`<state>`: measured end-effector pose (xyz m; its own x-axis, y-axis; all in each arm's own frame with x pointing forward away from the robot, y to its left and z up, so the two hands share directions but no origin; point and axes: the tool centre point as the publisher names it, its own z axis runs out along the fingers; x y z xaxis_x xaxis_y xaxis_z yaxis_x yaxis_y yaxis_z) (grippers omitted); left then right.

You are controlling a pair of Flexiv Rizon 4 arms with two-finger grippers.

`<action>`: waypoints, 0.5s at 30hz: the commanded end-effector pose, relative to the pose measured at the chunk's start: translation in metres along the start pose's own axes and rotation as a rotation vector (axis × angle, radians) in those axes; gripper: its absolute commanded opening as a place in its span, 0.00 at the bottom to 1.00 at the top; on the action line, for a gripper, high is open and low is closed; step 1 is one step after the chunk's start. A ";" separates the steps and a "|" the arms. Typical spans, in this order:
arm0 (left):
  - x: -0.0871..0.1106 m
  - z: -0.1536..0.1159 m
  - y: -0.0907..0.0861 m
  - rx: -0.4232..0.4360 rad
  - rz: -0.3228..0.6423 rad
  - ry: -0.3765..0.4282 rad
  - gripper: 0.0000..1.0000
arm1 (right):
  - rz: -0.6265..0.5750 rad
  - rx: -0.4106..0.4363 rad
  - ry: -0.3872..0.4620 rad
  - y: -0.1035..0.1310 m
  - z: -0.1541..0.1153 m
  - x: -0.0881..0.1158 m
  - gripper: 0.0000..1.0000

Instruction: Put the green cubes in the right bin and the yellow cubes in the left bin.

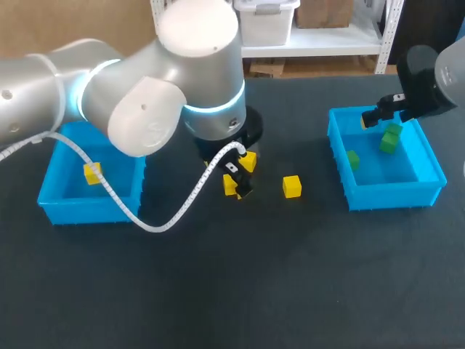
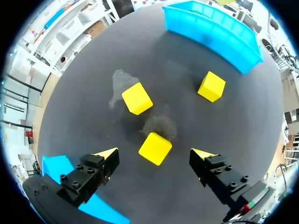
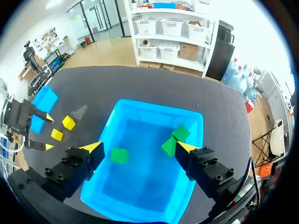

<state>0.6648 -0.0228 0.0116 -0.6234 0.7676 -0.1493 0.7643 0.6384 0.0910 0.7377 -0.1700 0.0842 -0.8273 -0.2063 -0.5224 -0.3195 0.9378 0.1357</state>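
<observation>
The left claw [image 2: 155, 152] stood wide open above the dark table [image 2: 177, 60]. A yellow cube [image 2: 155, 148] lay between its spread fingers, touched by neither. Ahead of it lay a second yellow cube [image 2: 137, 98] and a third yellow cube [image 2: 211, 86], apart from each other, with the right bin [image 2: 215, 28] beyond them. The left bin [image 1: 58, 196] held a fourth yellow cube [image 1: 92, 173]. The right claw [image 3: 138, 148] hung wide open and empty over the right bin, where a lone green cube [image 3: 119, 155] and a touching pair of green cubes [image 3: 169, 146] lay.
</observation>
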 end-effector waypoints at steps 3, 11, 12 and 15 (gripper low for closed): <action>-0.012 0.008 -0.001 0.003 0.021 0.019 1.00 | 0.001 0.004 -0.004 0.001 -0.001 0.001 1.00; -0.009 0.016 -0.005 0.009 0.047 0.027 1.00 | 0.001 0.004 -0.004 0.001 -0.001 0.001 1.00; -0.008 0.016 -0.005 0.009 0.048 0.029 1.00 | 0.001 0.004 -0.004 0.001 -0.001 0.001 1.00; -0.005 0.016 -0.004 0.007 0.050 0.033 1.00 | 0.001 0.004 -0.004 0.001 -0.001 0.001 1.00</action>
<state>0.6667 -0.0315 -0.0038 -0.5922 0.7979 -0.1126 0.7930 0.6018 0.0946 0.7377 -0.1700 0.0842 -0.8273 -0.2063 -0.5224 -0.3195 0.9378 0.1357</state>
